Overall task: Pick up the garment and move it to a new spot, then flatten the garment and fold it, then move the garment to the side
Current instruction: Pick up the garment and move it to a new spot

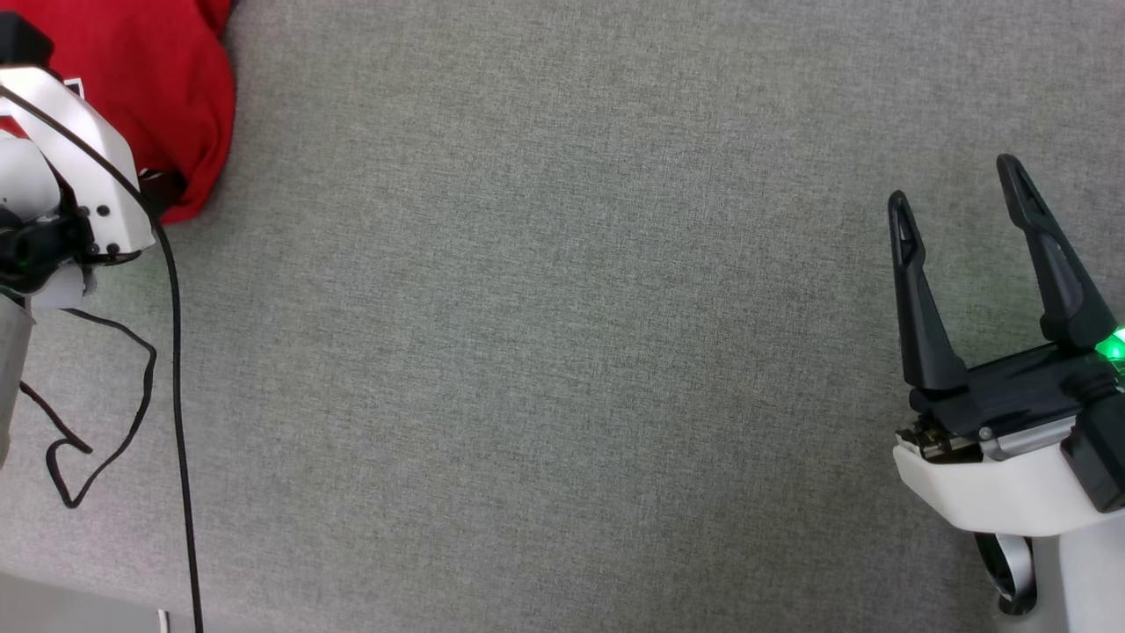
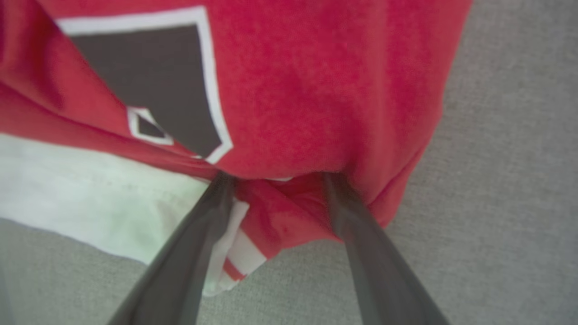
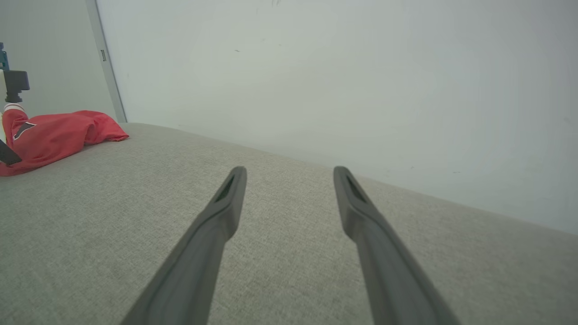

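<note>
though black, white-edged lettering shows on the garment [image 1: 149, 88], bunched at the far left, no word reads; left gripper [image 2: 277, 178] spread, tips under its fold; right gripper [image 1: 954, 185] spread over open grey surface [image 1: 545, 352].

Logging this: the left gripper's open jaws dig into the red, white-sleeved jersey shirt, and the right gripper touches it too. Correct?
No: in the head view the right gripper hangs over bare grey cloth, apart from the red, white-sleeved jersey shirt. The rest holds.
</note>
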You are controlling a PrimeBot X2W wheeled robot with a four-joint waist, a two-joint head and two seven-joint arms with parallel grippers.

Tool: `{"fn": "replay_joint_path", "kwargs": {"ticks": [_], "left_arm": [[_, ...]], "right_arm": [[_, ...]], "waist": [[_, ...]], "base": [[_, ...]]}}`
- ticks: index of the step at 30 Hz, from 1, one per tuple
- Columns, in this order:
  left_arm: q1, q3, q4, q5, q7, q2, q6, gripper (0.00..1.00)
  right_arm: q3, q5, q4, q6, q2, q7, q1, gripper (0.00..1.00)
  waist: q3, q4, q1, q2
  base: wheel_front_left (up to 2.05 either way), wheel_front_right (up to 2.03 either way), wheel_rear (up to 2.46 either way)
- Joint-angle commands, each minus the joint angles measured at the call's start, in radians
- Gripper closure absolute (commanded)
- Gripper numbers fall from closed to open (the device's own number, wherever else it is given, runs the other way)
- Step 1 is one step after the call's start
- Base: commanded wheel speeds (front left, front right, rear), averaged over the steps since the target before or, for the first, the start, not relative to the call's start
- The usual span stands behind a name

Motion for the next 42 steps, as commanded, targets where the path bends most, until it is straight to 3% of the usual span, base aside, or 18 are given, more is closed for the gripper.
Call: {"fn": "replay_joint_path", "kwargs": {"ticks": [1, 13, 19, 26, 35, 42], "left_arm": [[0.068, -0.055, 0.031, -0.012, 0.015, -0.059, -0.003, 1.0], [-0.052, -0.149, -0.101, 0.017, -0.249, 0.072, -0.002, 1.0], [-0.106, -0.227, -0.222, 0.033, -0.33, 0.102, -0.002, 1.0], [-0.175, -0.319, -0.373, 0.05, -0.371, 0.105, -0.002, 1.0], [-0.257, -0.453, -0.547, 0.091, -0.393, 0.039, -0.002, 1.0], [-0.295, -0.568, -0.617, 0.083, -0.439, -0.096, -0.002, 1.0]], "right_arm": [[-0.003, 0.004, -0.001, -0.001, -0.005, -0.002, -0.016, 0.0], [0.003, 0.034, 0.022, -0.001, 0.018, -0.002, 0.014, 0.0], [0.006, 0.05, 0.031, -0.001, 0.037, -0.002, 0.028, 0.0], [-0.006, 0.063, 0.032, -0.001, 0.06, -0.002, 0.043, 0.0], [-0.028, 0.08, 0.026, -0.001, 0.076, -0.002, 0.043, 0.0], [-0.064, 0.122, 0.015, -0.001, 0.077, -0.002, 0.045, 0.0]], "waist": [[-0.003, 0.0, 0.0001, -0.0001], [-0.119, 0.025, 0.0001, -0.0001], [-0.185, 0.018, 0.0001, -0.0001], [-0.24, -0.04, 0.0001, -0.0001], [-0.257, -0.167, 0.0001, -0.0001], [-0.249, -0.254, 0.0001, -0.0001]], "base": [[0.0, 0.0, 0.0], [0.0, 0.0, 0.0], [0.0, 0.0, 0.0], [0.0, 0.0, 0.0], [0.0, 0.0, 0.0], [0.0, 0.0, 0.0]]}}
